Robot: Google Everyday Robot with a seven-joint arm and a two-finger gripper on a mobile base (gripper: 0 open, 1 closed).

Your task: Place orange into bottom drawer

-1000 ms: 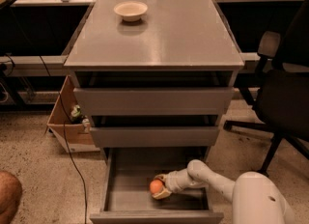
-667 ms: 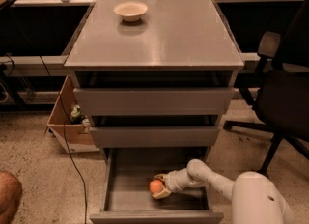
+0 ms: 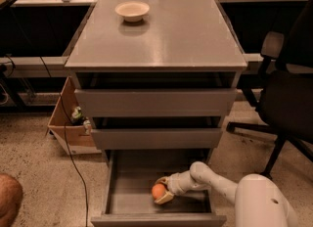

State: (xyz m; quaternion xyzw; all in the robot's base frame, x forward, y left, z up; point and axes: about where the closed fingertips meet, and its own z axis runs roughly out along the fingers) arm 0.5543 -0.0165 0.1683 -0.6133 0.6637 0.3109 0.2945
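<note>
The orange (image 3: 158, 191) is small and round, low inside the open bottom drawer (image 3: 128, 187), a long grey tray pulled out from the grey cabinet. My gripper (image 3: 162, 190) reaches into the drawer from the right on a white arm, with its fingers on either side of the orange, one above and one below. The orange sits at or just above the drawer floor; I cannot tell if it touches. The two drawers above are slightly ajar.
A shallow cream bowl (image 3: 132, 11) stands on the cabinet top (image 3: 161, 35) at the back left. A black office chair (image 3: 288, 99) stands to the right. A cardboard box (image 3: 68, 123) and a cable lie left of the cabinet.
</note>
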